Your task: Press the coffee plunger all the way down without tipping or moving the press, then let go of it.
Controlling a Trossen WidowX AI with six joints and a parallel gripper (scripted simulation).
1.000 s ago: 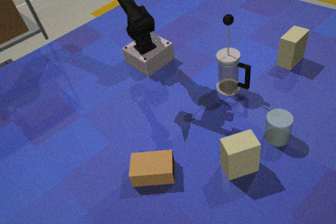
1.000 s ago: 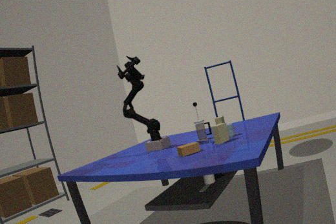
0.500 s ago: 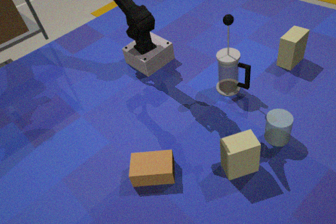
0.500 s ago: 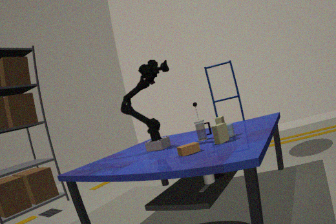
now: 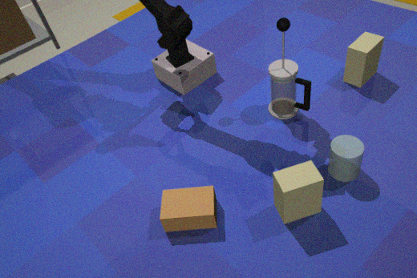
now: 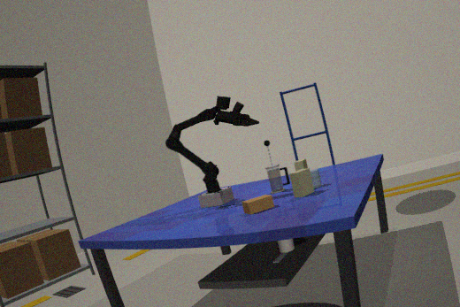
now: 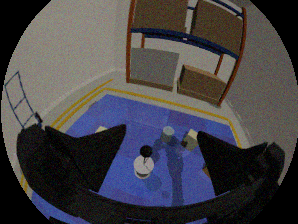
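The coffee press (image 5: 283, 91) (image 6: 275, 180) (image 7: 143, 167) stands upright on the blue table, with a clear body, a pale lid and a black handle (image 5: 308, 94) (image 6: 287, 176). Its plunger is up: the black knob (image 5: 283, 24) (image 6: 266, 142) (image 7: 146, 151) sits on a thin rod high above the lid. My gripper (image 6: 257, 122) (image 7: 163, 131) is open and empty. It is above the knob's height and to its left in the exterior view, touching nothing. In the wrist view the press shows between the spread fingers. The top view shows only part of the gripper at its top edge.
A pale cylinder (image 5: 346, 158) (image 6: 316, 177) (image 7: 167, 134) and a cream block (image 5: 298, 194) (image 6: 302, 184) stand near the press. Another cream block (image 5: 362, 62) (image 6: 301, 165) stands on its handle side. An orange block (image 5: 188, 207) (image 6: 258, 204) lies farther off.
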